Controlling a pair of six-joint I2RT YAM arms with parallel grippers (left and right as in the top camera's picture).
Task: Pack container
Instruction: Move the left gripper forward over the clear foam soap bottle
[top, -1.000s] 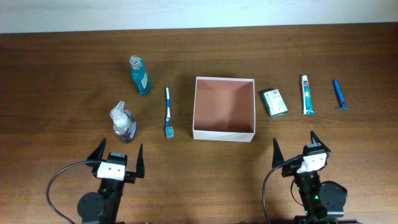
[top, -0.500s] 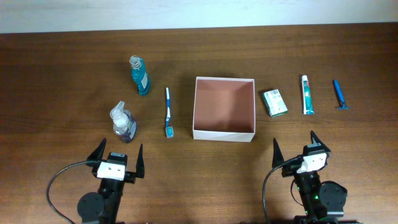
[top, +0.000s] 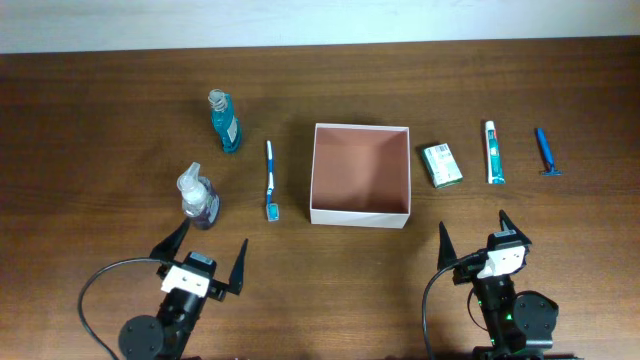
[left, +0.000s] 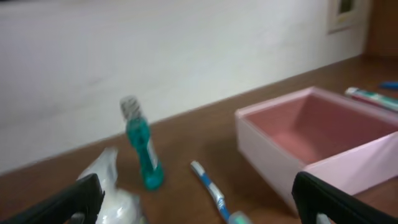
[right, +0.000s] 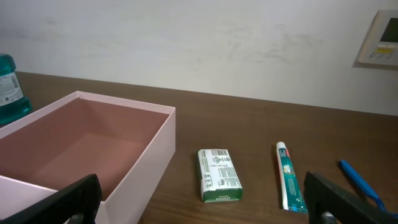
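Note:
The container (top: 361, 214), a square white-walled box with a reddish-brown inside, stands empty at the table's middle; it also shows in the left wrist view (left: 273, 149) and the right wrist view (right: 149, 162). Left of it lie a toothbrush (top: 270, 180), a teal mouthwash bottle (top: 224, 121) and a clear pump bottle (top: 198, 196). Right of it lie a green-and-white carton (top: 441, 165), a toothpaste tube (top: 494, 152) and a blue razor (top: 545, 151). My left gripper (top: 206, 256) is open and empty, just in front of the pump bottle. My right gripper (top: 474, 236) is open and empty, in front of the carton.
The dark wooden table runs to a pale wall (top: 320, 20) at the back. A black cable (top: 95, 290) loops beside the left arm's base. A wall plate (right: 380, 46) shows at the right wrist view's far right.
My left gripper has turned slightly to the right and shifted a little rightward. The right arm and all objects have stayed still.

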